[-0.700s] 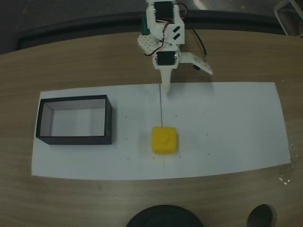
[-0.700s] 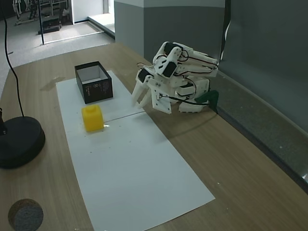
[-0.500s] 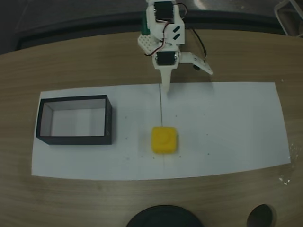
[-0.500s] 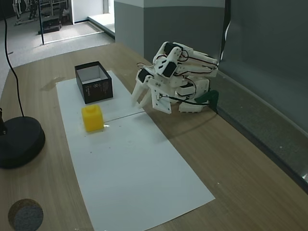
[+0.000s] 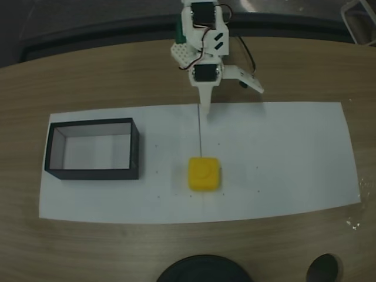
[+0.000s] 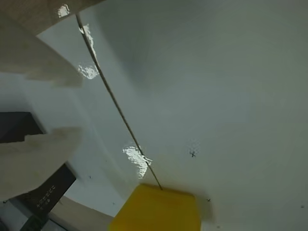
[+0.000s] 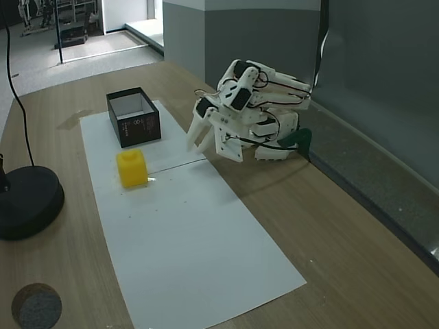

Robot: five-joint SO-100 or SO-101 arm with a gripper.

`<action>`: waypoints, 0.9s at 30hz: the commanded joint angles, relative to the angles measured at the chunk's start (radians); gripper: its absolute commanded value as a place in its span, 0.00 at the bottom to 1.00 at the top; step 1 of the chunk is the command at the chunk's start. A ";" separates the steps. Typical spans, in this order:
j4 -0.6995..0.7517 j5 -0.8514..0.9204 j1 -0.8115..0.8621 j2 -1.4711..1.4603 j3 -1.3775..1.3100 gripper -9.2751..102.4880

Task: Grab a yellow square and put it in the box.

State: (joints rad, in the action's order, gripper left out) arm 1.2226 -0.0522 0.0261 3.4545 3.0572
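On the white paper sheet (image 5: 282, 153), the yellow square (image 5: 204, 174) is sitting untouched, right of the black box (image 5: 93, 148) and well apart from it. At the worktop's far edge, the gripper (image 5: 232, 94) is hovering with jaws nearly shut, holding nothing. Grabbing and boxing are both remaining.

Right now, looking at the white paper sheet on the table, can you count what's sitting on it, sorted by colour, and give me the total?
Yellow: 1, the small yellow rounded-corner block.
Black: 1, the shallow black-walled rectangular box with a pale inside.
Total: 2 things on the white paper sheet.
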 commanded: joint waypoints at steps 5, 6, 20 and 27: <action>-0.181 0.132 0.037 0.021 -0.077 0.19; -0.199 0.166 0.035 0.021 -0.094 0.21; -0.267 0.121 -0.166 -0.238 -0.270 0.36; -0.290 0.109 -0.164 -0.755 -0.554 0.36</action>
State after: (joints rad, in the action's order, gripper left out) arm 0.9511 0.0721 -0.1396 2.8992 2.6477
